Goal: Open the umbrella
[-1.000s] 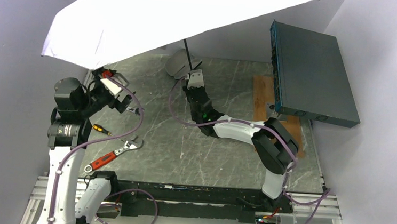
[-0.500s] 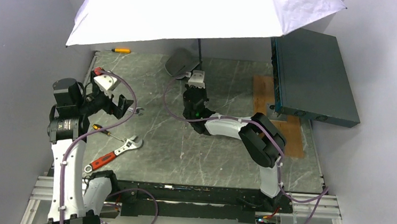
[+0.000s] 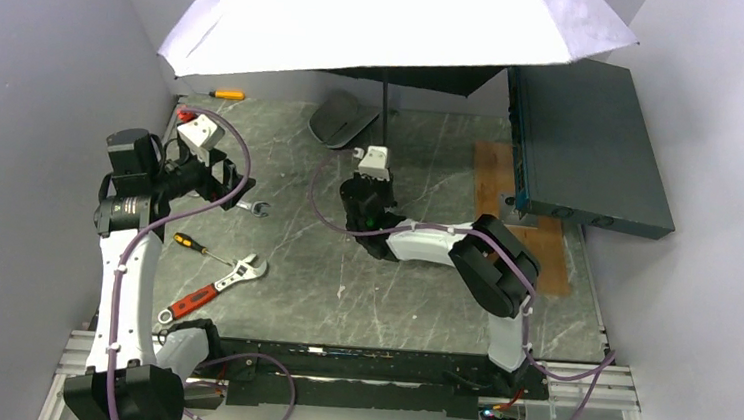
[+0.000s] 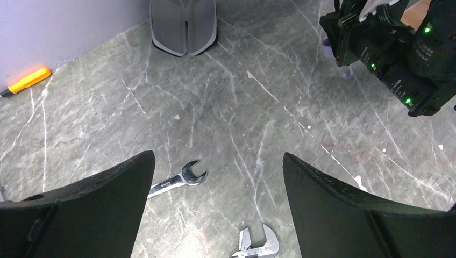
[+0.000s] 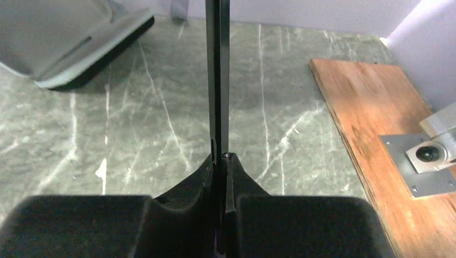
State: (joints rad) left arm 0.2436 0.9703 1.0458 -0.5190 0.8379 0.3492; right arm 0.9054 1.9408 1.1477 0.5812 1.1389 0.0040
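Right gripper: you have its jaws pinched narrow on the thin black shaft of the umbrella. In the wrist view the shaft rises straight up from between the fingers. The grip sits low on the shaft. Whether the handle lies below the fingers cannot be told.

Left gripper: jaws spread wide, holding nothing and touching nothing. It hangs over the left side of the table, above a small wrench and an adjustable wrench, well apart from the umbrella.

Position of the umbrella: upright over the far middle of the table, canopy spread with the white side up and a strip of black underside showing. Its right edge reaches over or close to the dark teal box; contact there cannot be confirmed.

Handling, as judged:
- Light overall, but top-heavy now that the canopy is out.
- The wide canopy will act as a long lever on a thin, smooth shaft, so expect it to twist or slide in a two-finger pinch if you tilt it.
- Ribs and fabric look flimsy. Do not take hold there.
- Sound places to hold are the low shaft, as now, or the handle.
- Keep the shaft vertical and mind the walls and the box.
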